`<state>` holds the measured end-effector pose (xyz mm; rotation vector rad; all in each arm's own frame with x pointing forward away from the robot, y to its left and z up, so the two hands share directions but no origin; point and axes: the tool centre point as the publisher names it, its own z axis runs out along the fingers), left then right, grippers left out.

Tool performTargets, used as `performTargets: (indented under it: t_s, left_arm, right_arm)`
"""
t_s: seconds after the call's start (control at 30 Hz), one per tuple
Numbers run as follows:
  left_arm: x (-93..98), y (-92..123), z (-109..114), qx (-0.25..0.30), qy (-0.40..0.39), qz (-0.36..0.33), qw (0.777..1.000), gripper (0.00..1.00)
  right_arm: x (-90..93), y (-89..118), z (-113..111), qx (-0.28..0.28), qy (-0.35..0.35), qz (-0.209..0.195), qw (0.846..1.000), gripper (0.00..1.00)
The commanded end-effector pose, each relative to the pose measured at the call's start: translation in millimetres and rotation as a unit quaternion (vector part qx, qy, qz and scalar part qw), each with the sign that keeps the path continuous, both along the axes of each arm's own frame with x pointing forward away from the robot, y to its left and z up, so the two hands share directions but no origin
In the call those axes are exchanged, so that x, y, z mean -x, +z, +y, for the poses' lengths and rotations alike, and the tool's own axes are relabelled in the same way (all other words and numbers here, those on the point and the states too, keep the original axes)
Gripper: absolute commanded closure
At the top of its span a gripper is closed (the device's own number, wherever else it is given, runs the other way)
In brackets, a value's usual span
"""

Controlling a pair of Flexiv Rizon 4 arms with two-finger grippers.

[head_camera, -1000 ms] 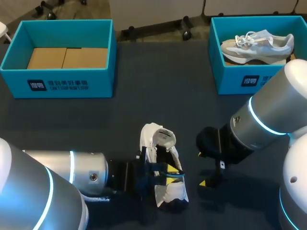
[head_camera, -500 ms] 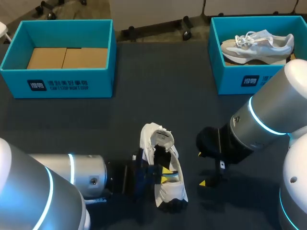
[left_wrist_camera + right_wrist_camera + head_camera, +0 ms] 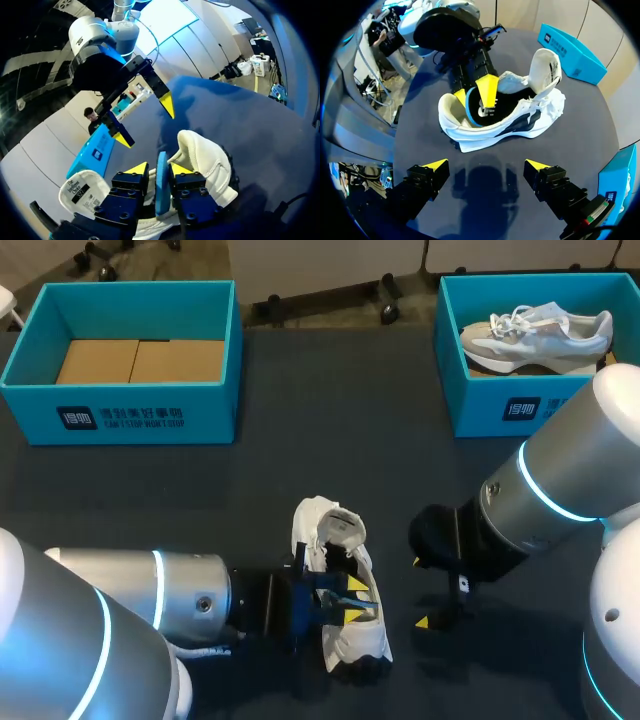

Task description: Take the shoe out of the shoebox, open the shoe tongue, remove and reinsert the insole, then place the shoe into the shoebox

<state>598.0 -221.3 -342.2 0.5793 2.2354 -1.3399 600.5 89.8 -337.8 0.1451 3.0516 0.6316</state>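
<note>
Head view, dark table: left jaws slightly open, seemingly, around an insole inside shoe; right jaws wide.

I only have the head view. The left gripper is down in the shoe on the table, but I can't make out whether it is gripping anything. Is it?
Observer: No. The left wrist view shows the left gripper slightly open around the blue insole, whose thin edge stands between the yellow tips.
Operator: And the right gripper? I see only bits of yellow under the arm.
Observer: Open. In the right wrist view the right gripper has its tips wide apart, with only bare table between them.
Operator: Does it touch the shoe?
Observer: No. The shoe lies ahead of it, with a strip of table showing between.
</note>
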Motion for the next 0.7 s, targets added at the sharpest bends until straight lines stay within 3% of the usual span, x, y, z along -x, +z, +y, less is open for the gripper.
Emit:
performTargets:
  t_s: [0.03, 0.3, 0.37, 0.4, 0.7]
  left_arm:
    - [7.4, 9, 19, 0.008, -0.01, -0.001, 1.0, 0.69]
    - [11.9, 8, 21, -0.001, -0.017, 0.008, 1.0, 0.76]
    - [11.2, 5, 18, -0.007, -0.019, 0.009, 1.0, 0.89]
    - [10.2, 4, 17, -0.013, -0.018, 0.007, 1.0, 1.0]
    - [0.9, -8, 19, -0.034, -0.011, 0.009, 0.999, 1.0]
  right_arm:
    - [1.4, -1, 0, 0.0, -0.001, -0.001, 1.0, 0.0]
    - [1.4, -1, 0, 0.0, -0.001, -0.001, 1.0, 0.0]
    - [1.4, -1, 0, 0.0, -0.001, -0.001, 1.0, 0.0]
    - [1.4, -1, 0, 0.0, -0.001, -0.001, 1.0, 0.0]
    - [1.4, -1, 0, 0.0, -0.001, -0.001, 1.0, 0.0]
